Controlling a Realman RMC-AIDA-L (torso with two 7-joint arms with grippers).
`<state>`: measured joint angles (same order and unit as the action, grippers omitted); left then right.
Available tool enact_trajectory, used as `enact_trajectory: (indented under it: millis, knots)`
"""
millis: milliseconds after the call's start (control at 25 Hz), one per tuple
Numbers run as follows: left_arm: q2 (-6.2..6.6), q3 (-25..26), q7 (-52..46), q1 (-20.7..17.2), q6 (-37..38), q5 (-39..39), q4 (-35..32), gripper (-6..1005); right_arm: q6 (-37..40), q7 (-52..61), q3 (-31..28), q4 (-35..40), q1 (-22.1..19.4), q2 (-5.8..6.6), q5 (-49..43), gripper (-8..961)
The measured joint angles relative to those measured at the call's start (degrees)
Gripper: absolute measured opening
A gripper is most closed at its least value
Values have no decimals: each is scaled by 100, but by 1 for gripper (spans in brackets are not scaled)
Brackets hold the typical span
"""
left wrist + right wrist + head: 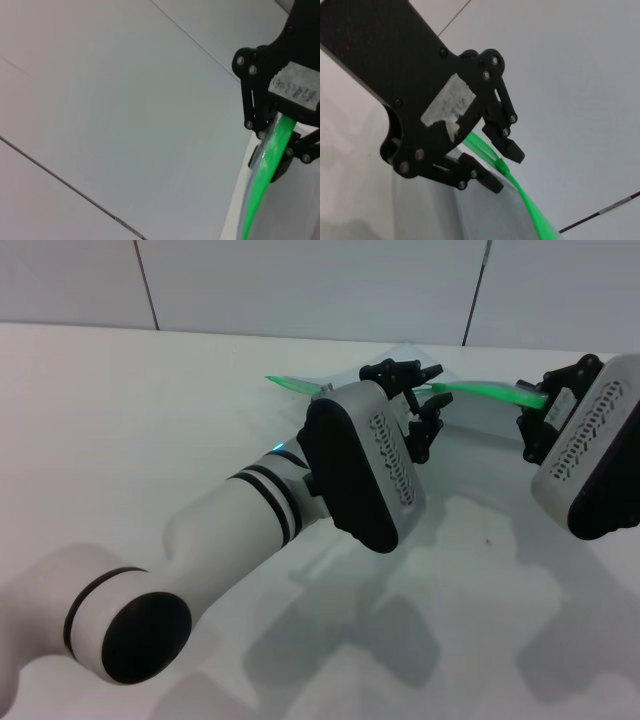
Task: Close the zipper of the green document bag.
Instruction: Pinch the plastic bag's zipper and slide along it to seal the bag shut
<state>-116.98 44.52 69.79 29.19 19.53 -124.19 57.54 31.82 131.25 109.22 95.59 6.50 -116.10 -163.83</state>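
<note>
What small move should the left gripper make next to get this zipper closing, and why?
Probably close the left gripper on the slider. The slider sits between its fingers, which look slightly apart rather than pinching it. The right gripper already clamps the zipper farther along, holding the strip up off the table, so the strip looks braced for a pull.

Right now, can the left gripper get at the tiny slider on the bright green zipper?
Probably yes: the left gripper straddles the tiny green slider on the bright green zipper, nothing between; the right gripper clamps that strip.
</note>
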Motion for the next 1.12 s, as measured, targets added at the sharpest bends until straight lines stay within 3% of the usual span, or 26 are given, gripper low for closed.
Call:
enact_trajectory:
  millis: [280,1120]
  knots:
    - [-4,-140,-24,50,422,0,-99,244,-1,-3,2,5,1,0,0,174]
    - [-2,-274,-181,226,380,131,-235,92,0,10,36,85,-22,0,0,183]
